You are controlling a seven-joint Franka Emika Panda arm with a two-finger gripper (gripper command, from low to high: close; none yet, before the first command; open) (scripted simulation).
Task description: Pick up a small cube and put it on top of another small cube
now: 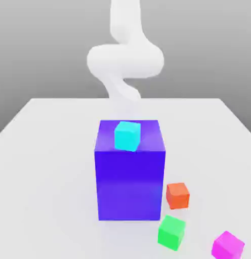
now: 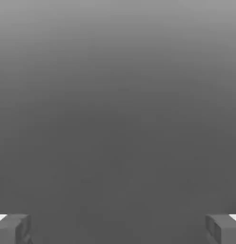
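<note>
While the end effector hangs with fingers wide apart and empty, the small cyan cube sits atop the tall blue block. A careless descent could knock it off onto the white desk.

A large blue-violet block stands near the middle of the white tabletop. On its top face, toward the front edge, sits 1 small cyan cube. Just beside the block's lower corner, at the exterior view's right, lies 1 small orange-red cube. A small green cube lies in front of that one, and a small magenta cube lies farther right, nearest the front. The white robot arm rises behind the block.
</note>
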